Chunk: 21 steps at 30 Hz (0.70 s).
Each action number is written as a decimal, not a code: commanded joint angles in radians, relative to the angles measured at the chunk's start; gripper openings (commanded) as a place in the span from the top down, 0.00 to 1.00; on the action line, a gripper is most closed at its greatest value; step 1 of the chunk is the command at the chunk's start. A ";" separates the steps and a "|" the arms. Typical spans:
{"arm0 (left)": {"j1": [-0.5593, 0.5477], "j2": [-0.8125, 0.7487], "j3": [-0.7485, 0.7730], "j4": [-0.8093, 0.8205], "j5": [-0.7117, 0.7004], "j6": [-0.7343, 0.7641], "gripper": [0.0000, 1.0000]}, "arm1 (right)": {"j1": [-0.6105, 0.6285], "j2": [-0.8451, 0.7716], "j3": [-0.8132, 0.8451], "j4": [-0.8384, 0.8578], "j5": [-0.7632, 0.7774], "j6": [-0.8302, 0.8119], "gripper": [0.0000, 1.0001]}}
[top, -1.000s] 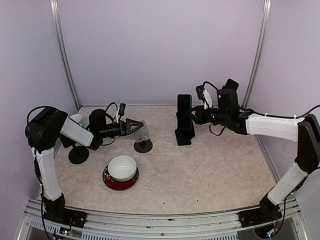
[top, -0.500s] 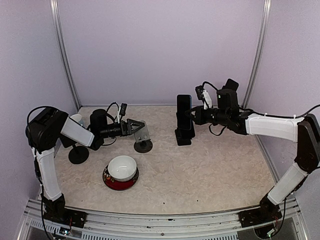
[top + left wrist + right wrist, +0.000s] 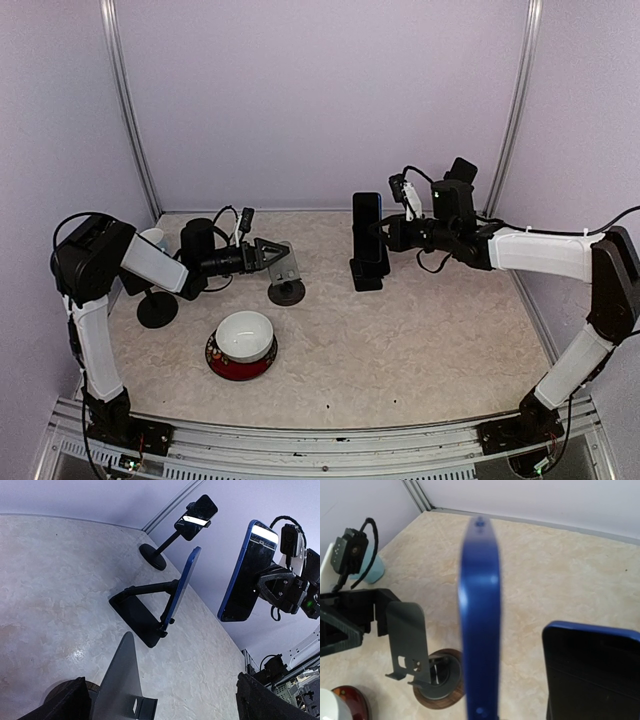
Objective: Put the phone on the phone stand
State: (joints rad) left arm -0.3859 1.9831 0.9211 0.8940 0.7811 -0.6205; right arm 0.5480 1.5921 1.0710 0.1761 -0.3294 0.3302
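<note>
While the right gripper [image 3: 379, 232] is clamped on the phone [image 3: 367, 218], it holds it upright in the air above the counter [image 3: 400, 350], dark screen turned toward the left arm. Seen from the right wrist, the phone is a blurred blue edge running down the middle of the view.

Just below and beside it stands a black stand [image 3: 137, 615] with a second phone [image 3: 181, 587] leaning on it. The left wrist view shows a gap between the two phones, so they are apart. Farther back, near the wall, a tall stand [image 3: 165, 542] on a round foot carries a third phone [image 3: 197, 515].

Across the counter, well apart from the held phone, the left gripper [image 3: 272, 254] has its jaws spread wide. The tilted plate of a grey stand [image 3: 286, 272] rises between its fingers [image 3: 65, 705]. I cannot tell whether either finger touches the plate. This grey stand sits on a round foot on the counter, and its plate is bare.

Near the front of the grey stand lies a white bowl on a red plate. A pale blue cup [image 3: 372, 570] stands behind the left arm, close to the side wall.
</note>
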 commanded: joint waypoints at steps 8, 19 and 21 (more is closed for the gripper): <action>-0.006 -0.062 0.016 -0.004 -0.002 0.028 0.01 | 0.017 -0.038 0.046 0.039 0.007 0.001 1.00; -0.019 -0.089 -0.002 0.001 -0.004 0.037 0.01 | 0.069 -0.023 0.089 0.011 0.028 -0.018 1.00; -0.020 -0.095 -0.005 -0.006 -0.006 0.045 0.01 | 0.081 -0.022 0.102 0.005 0.026 -0.028 1.00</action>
State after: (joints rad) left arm -0.3962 1.9377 0.9207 0.8871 0.7784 -0.6048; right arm 0.6037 1.5917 1.1152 0.1558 -0.3088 0.3271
